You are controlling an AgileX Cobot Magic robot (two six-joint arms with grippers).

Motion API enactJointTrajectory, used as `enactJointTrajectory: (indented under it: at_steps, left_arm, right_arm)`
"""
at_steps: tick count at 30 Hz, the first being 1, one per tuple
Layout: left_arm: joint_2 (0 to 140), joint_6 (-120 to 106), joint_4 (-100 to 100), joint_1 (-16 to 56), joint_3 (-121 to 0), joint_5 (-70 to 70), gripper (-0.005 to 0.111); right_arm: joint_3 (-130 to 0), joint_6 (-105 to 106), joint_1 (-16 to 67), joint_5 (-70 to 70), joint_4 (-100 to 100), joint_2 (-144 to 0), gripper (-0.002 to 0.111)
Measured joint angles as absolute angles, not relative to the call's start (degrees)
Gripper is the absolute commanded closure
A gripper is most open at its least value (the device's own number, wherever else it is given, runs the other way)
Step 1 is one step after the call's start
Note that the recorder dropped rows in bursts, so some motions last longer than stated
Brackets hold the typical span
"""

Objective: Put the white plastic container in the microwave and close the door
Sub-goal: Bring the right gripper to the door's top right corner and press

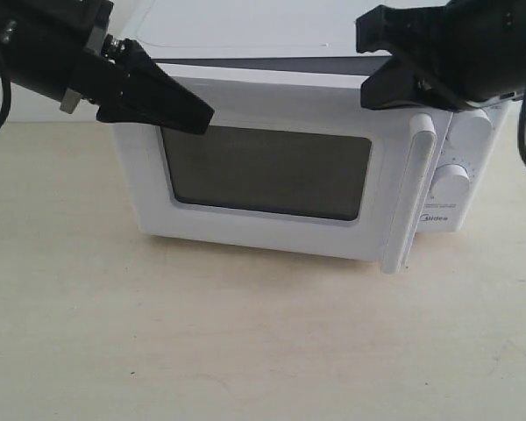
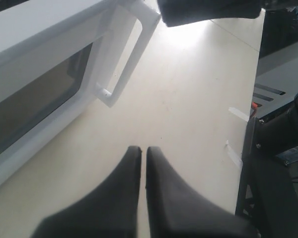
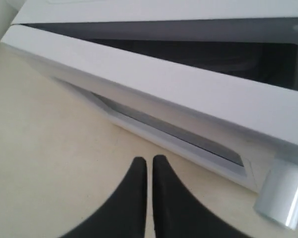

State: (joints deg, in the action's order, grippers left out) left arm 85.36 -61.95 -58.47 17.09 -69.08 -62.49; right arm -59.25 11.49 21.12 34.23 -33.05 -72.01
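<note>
The white microwave (image 1: 245,31) stands at the back of the table. Its door (image 1: 272,171) with the dark mesh window is nearly closed, with a narrow dark gap (image 3: 213,49) showing along its top edge. The vertical bar handle (image 1: 409,193) is on the door's right side. My left gripper (image 1: 206,116) hovers in front of the door's upper left corner, shut and empty (image 2: 143,148). My right gripper (image 1: 368,66) hangs by the door's upper right, above the handle, shut and empty (image 3: 149,158). The white plastic container is out of view.
Two round white knobs (image 1: 453,184) sit to the right of the handle. The pale wooden table (image 1: 245,342) stretches in front of the microwave. In the left wrist view, dark equipment (image 2: 283,148) stands beyond the table edge.
</note>
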Motion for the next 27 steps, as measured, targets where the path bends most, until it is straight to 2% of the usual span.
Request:
enactJointTrajectory:
  at_steps: [9, 17, 27]
  left_arm:
    - [85.4, -62.0, -58.5, 17.1, -69.1, -62.1, 0.102]
    - [85.4, -62.0, -61.2, 17.1, -69.1, -59.5, 0.102]
    - [85.4, -61.8, -62.9, 17.1, -69.1, -59.5, 0.102]
  right_arm:
    - [-59.3, 8.5, 21.1, 27.7, -31.6, -77.2, 0.108]
    - [-56.6, -0.7, 21.1, 18.6, -19.0, -79.3, 0.108]
    - [-56.4, -3.4, 21.6, 16.5, -19.2, -81.7, 0.108]
